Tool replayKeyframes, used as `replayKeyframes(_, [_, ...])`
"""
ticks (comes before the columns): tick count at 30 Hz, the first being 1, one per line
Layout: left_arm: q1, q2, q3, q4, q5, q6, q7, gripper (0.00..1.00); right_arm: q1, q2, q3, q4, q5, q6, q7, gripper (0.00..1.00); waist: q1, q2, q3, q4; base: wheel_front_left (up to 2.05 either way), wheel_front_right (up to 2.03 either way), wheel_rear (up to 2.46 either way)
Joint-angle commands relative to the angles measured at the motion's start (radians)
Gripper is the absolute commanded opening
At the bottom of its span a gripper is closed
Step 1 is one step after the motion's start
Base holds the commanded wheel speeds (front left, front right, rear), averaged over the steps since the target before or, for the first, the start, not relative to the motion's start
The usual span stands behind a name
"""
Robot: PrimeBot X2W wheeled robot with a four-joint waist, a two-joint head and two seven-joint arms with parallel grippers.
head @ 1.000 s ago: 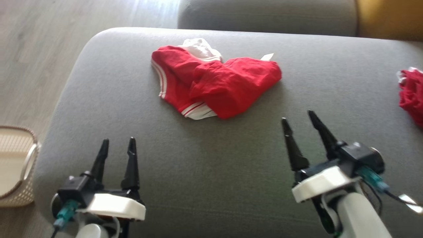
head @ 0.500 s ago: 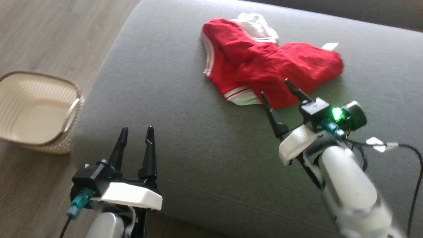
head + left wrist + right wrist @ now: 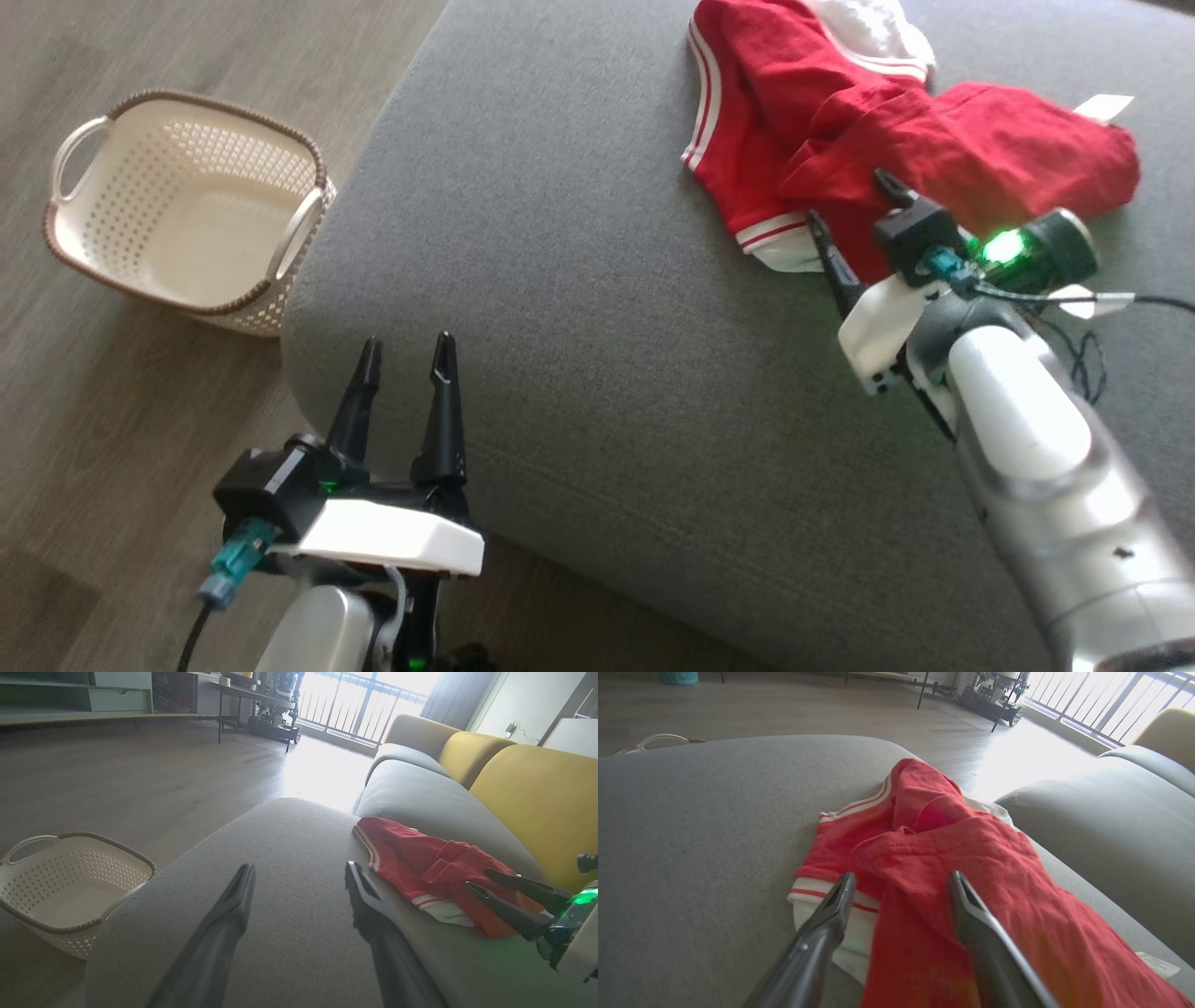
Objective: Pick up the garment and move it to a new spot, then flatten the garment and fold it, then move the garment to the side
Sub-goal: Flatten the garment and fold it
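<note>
The garment (image 3: 840, 121) is a crumpled red piece with white striped trim, lying on the grey sofa seat (image 3: 579, 308). It also shows in the left wrist view (image 3: 420, 868) and the right wrist view (image 3: 952, 858). My right gripper (image 3: 851, 201) is open, its two fingers spread just over the garment's near edge, one by the white hem and one over the red cloth (image 3: 901, 877). My left gripper (image 3: 403, 350) stands open over the seat's near left corner, nothing between its fingers (image 3: 299, 872).
A cream perforated basket (image 3: 187, 205) stands on the wooden floor left of the sofa. Yellow back cushions (image 3: 532, 793) rise behind the seat. A second grey seat cushion (image 3: 1111, 826) adjoins beyond the garment.
The head camera has swung, so the whole picture shifted right and up. My right gripper has reached forward from the bare seat to the garment's near edge. The left gripper has shifted and turned a little.
</note>
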Motion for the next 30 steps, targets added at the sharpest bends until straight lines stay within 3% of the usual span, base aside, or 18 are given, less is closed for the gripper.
replayKeyframes(1, [-0.036, 0.002, 0.024, -0.049, -0.011, 0.018, -0.005, 1.0, -0.058, 0.004, 0.006, 0.005, -0.021, 0.0, -0.016, 1.0, 0.0, 0.0, 0.022, 0.012, 0.0, 0.0, 0.0])
replayKeyframes(6, [-0.025, 0.002, 0.016, -0.063, -0.019, 0.033, -0.005, 1.0, -0.103, 0.007, -0.023, 0.075, -0.05, 0.0, -0.029, 1.0, 0.0, 0.0, 0.035, 0.017, 0.0, 0.0, 0.0])
replayKeyframes(7, [-0.024, 0.002, 0.014, -0.063, -0.018, 0.035, -0.005, 1.0, -0.111, 0.01, -0.031, 0.089, -0.053, 0.0, -0.035, 0.37, 0.0, 0.0, 0.035, 0.018, 0.0, 0.0, 0.0])
replayKeyframes(8, [-0.023, 0.002, 0.013, -0.063, -0.018, 0.036, -0.005, 1.0, -0.118, 0.014, -0.042, 0.099, -0.053, 0.0, -0.043, 0.0, 0.0, 0.0, 0.035, 0.018, 0.0, 0.0, 0.0])
replayKeyframes(17, [-0.034, 0.002, 0.014, -0.022, 0.005, 0.013, -0.005, 1.0, -0.085, 0.059, -0.18, 0.063, 0.029, 0.0, -0.088, 0.0, 0.0, 0.0, -0.041, -0.007, 0.0, 0.0, 0.0])
replayKeyframes(25, [-0.021, 0.002, 0.049, 0.004, 0.044, -0.015, -0.005, 1.0, 0.019, 0.078, -0.224, -0.211, 0.253, 0.0, -0.09, 0.0, 0.0, 0.0, -0.131, -0.161, 0.0, 0.0, 0.0])
replayKeyframes(30, [-0.007, 0.002, 0.07, 0.013, 0.058, -0.026, -0.005, 1.0, 0.086, 0.079, -0.315, -0.335, 0.302, 0.0, -0.034, 0.0, 0.0, 0.0, -0.173, -0.227, 0.0, 0.0, 0.0])
